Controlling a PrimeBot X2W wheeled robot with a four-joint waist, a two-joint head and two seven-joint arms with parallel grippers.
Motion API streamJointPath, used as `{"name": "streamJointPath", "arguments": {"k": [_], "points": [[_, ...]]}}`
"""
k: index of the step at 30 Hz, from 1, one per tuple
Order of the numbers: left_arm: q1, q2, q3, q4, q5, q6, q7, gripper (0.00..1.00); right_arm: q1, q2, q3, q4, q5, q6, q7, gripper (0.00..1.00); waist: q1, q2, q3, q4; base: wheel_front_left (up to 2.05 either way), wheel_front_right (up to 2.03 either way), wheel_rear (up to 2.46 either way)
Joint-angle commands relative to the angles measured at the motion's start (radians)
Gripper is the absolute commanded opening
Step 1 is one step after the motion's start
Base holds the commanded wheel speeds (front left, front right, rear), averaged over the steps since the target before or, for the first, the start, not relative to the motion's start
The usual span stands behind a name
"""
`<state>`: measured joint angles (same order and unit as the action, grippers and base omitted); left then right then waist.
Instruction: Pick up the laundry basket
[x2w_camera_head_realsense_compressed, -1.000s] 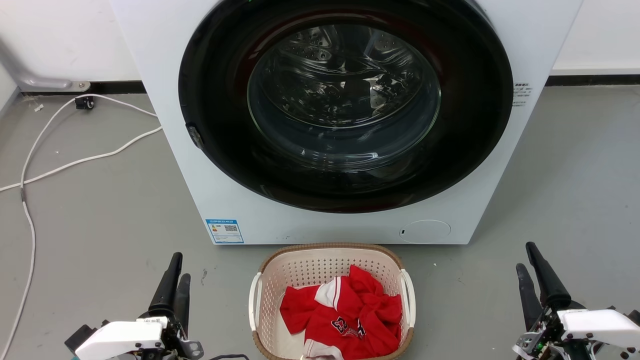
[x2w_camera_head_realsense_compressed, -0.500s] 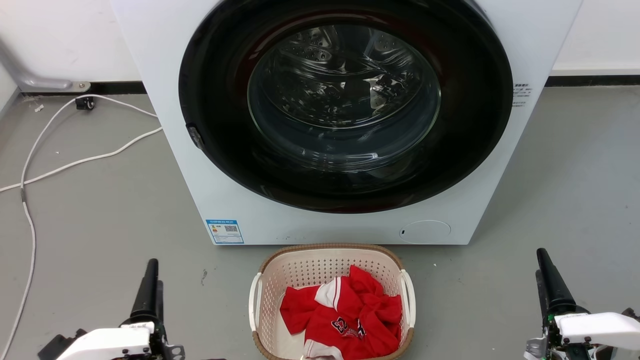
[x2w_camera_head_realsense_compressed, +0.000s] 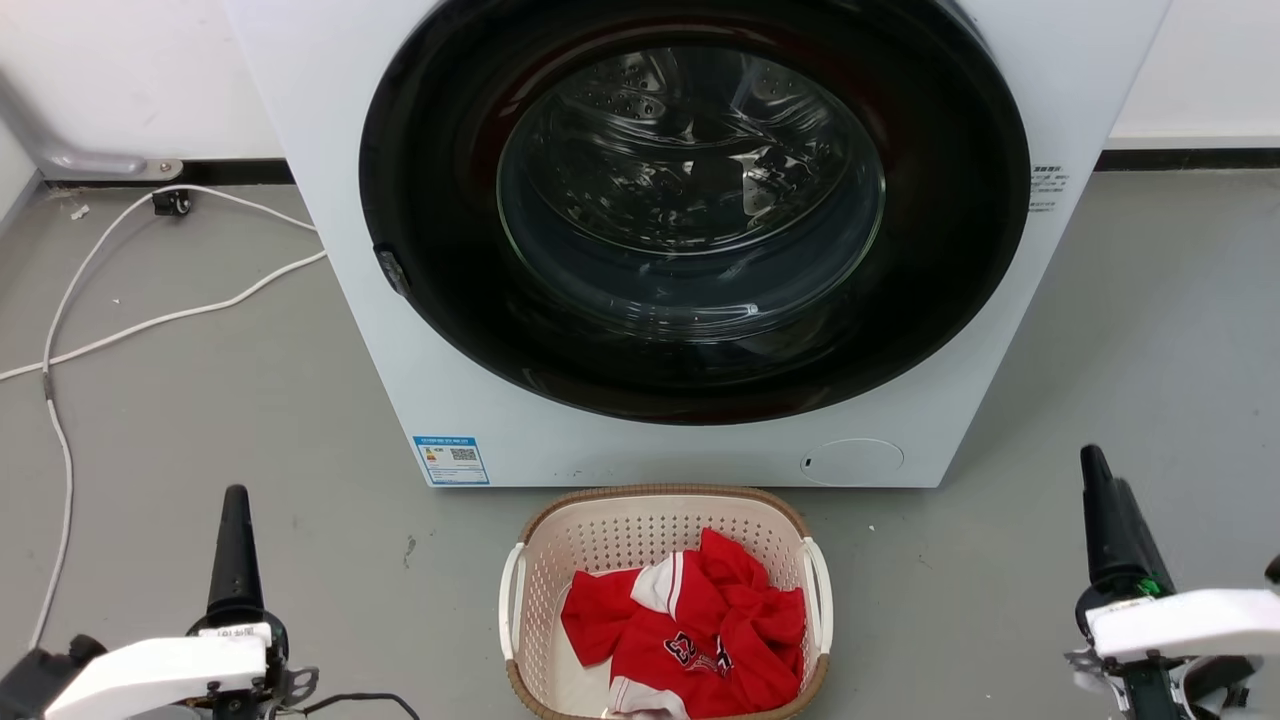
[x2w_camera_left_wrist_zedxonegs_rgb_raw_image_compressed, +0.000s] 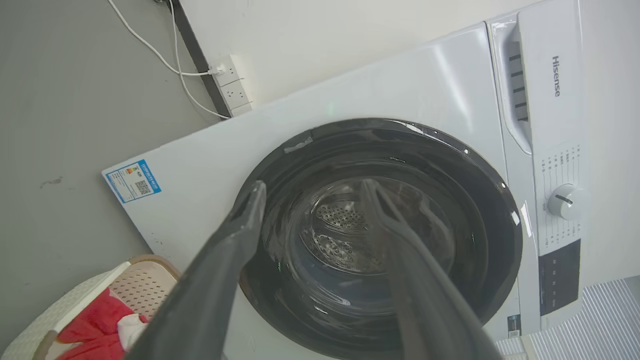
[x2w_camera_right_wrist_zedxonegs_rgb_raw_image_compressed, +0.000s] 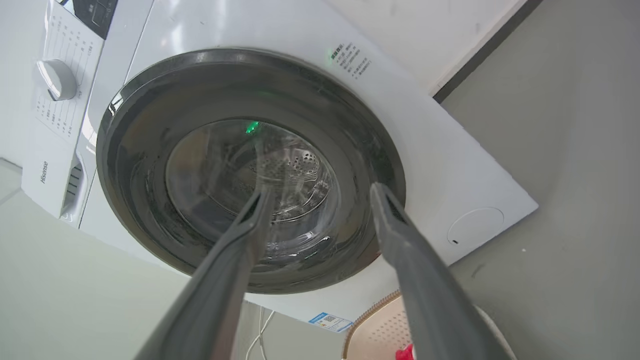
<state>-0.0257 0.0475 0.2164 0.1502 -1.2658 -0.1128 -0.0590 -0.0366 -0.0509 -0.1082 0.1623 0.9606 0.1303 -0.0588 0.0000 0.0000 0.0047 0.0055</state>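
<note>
Head view, nearest first: left claw (x2w_camera_head_realsense_compressed: 236, 492) and right claw (x2w_camera_head_realsense_compressed: 1108, 470) flank the laundry basket (x2w_camera_head_realsense_compressed: 610, 540), well apart from it, with bare grey floor (x2w_camera_head_realsense_compressed: 900, 600) between. It holds a red jersey (x2w_camera_head_realsense_compressed: 700, 620) and sits just before the washing machine (x2w_camera_head_realsense_compressed: 330, 150), whose blue QR label (x2w_camera_head_realsense_compressed: 451, 460) is low on the front. Wrist views show both claws spread open, and the Hisense lettering (x2w_camera_left_wrist_zedxonegs_rgb_raw_image_compressed: 556, 76)

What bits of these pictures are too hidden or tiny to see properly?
- Head view: the laundry basket's near end is cut off by the bottom edge.
- Head view: the red shirt covers most of the basket's floor.
- Head view: the blue sticker's print is too small to read.
- Head view: the washing machine's top runs past the top edge.
</note>
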Motion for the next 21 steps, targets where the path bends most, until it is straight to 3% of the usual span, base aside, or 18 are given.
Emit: {"name": "streamJointPath", "arguments": {"k": [1,15,21], "points": [[-0.002,0.003,0.002,-0.039,0.049,0.003,-0.01,1.0,-0.012,-0.003,0.007,-0.043,-0.068,0.0,-0.011,1.0,0.0,0.0,0.001,0.0,0.0,0.0,0.0],[0.057,0.004,-0.157,-0.206,0.418,0.033,-0.054,1.0,0.024,-0.002,0.05,-0.135,-0.354,0.0,-0.055,1.0,0.0,0.0,0.004,0.001,0.0,0.0,0.0],[0.075,0.004,-0.21,-0.225,0.556,0.022,-0.071,1.0,0.036,-0.002,0.063,-0.15,-0.441,0.0,-0.072,1.0,0.0,0.0,0.002,-0.001,0.0,0.0,0.0]]}}
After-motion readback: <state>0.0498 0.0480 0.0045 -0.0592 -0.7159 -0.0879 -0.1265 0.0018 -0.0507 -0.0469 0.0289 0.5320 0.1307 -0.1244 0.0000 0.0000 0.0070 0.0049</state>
